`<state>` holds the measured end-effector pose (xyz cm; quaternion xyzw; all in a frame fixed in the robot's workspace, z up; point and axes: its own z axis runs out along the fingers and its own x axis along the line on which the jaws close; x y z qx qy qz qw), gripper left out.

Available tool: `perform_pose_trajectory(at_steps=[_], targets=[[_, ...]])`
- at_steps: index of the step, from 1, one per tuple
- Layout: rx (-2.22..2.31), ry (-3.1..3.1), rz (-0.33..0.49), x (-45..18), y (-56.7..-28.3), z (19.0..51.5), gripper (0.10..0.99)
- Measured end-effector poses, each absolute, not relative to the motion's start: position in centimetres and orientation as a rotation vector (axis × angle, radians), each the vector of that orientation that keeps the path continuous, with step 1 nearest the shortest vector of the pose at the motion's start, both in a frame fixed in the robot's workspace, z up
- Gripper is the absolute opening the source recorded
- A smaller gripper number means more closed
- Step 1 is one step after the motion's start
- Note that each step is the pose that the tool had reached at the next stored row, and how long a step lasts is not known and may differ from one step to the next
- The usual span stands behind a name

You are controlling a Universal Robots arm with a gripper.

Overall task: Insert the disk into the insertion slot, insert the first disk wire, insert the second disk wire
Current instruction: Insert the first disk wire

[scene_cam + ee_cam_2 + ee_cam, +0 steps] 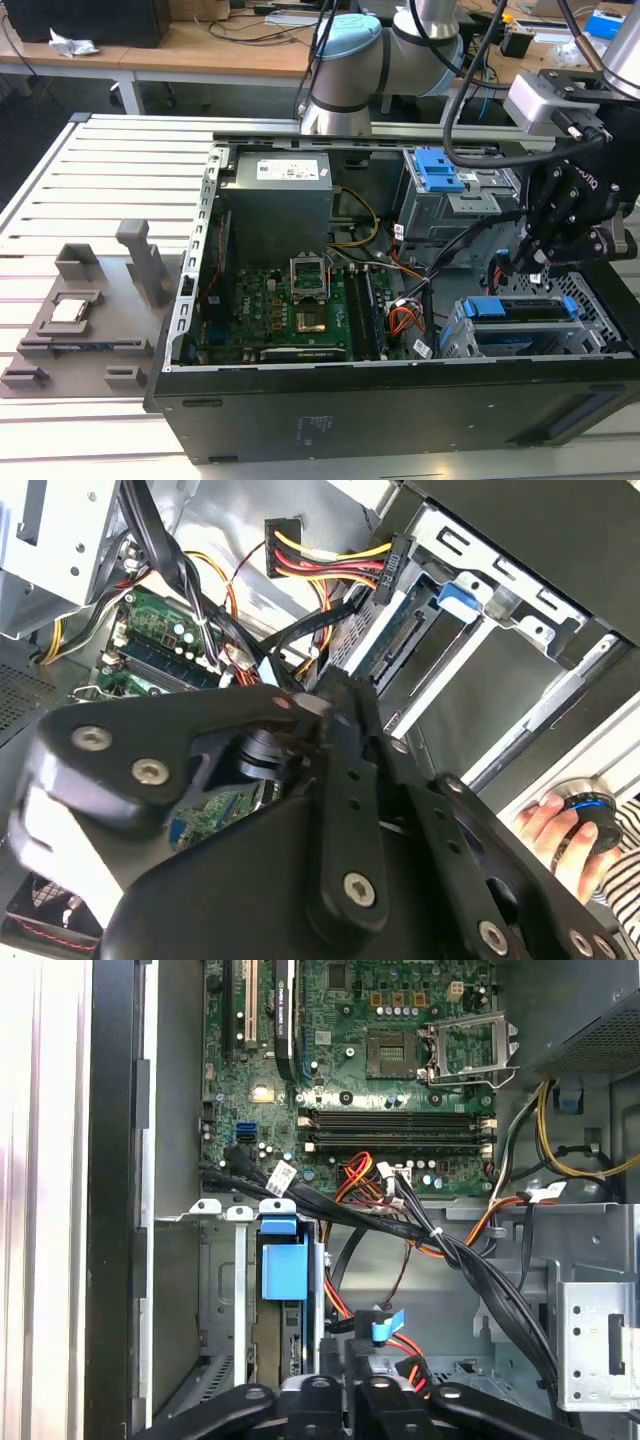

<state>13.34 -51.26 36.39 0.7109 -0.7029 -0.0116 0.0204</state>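
The disk is sitting in the insertion slot, its blue carrier showing on top, at the exterior view's right end of the open computer case. The hand is hovering just above the slot among black cables; it is nearly shut, but I cannot tell whether it is gripping anything. A connector with yellow, red and black wires is sitting at the disk's end. The case is resting on the slatted bench.

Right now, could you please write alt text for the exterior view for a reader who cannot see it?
The arm's black gripper hangs above the disk, which sits in the insertion slot at the exterior view's right of an open computer case. The case lies on a slatted table, motherboard exposed.
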Motion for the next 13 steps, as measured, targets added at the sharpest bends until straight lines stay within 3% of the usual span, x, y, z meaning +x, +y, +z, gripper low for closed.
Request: perform_pose_trajectory(at_steps=[1, 2, 3, 13], targets=[[2.205, -2.18, -0.036, 13.3, -51.3, 36.4, 0.235], [2.205, -2.18, -0.036, 13.3, -51.3, 36.4, 0.235], [2.205, -2.18, -0.036, 13.3, -51.3, 36.4, 0.361], [2.204, -2.168, -0.043, 16.9, -51.3, 36.2, 0.361]])
